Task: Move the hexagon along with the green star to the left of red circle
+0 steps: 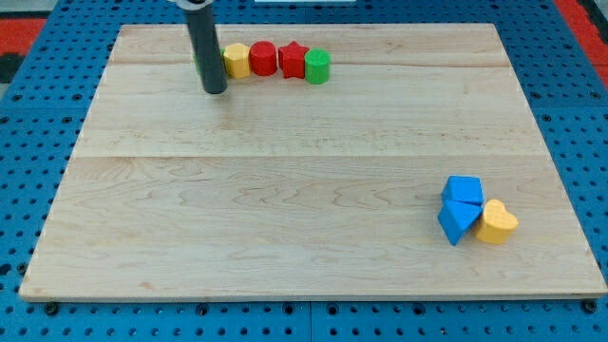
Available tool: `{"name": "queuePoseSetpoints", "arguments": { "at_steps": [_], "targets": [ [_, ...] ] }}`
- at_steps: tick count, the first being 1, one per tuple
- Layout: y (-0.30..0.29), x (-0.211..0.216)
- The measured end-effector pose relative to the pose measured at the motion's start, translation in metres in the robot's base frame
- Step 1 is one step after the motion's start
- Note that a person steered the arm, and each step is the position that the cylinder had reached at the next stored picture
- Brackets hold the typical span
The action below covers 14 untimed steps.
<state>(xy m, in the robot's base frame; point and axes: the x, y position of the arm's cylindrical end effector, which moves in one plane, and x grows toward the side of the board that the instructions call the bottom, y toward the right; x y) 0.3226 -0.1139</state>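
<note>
Pale wooden board; blue pegboard

A pale wooden board carries a row near the view's top: yellow hexagon, red circle, red star, green cylinder (a green sliver shows behind the rod). At the lower right, touching one another, sit a blue cube, a blue triangle and a yellow heart.

views: one camera only
position: above the tabletop, beyond the view's bottom edge
facing: angled downward toward the far edge
distance: moderate; whole tabletop fits
</note>
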Motion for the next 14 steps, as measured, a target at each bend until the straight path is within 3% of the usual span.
{"name": "queuePoseSetpoints", "arguments": {
  "at_steps": [2, 4, 7, 8, 9, 10, 11, 12, 14],
  "targets": [
    [-0.028, -0.049],
    [-0.018, -0.002],
    [0.016, -0.029],
    [0.0, -0.019],
    [-0.058, -0.034],
    [-0.13, -0.084],
    [-0.089, -0.124],
    [-0.02, -0.123],
    [-0.039, -0.119]
  ]
}}
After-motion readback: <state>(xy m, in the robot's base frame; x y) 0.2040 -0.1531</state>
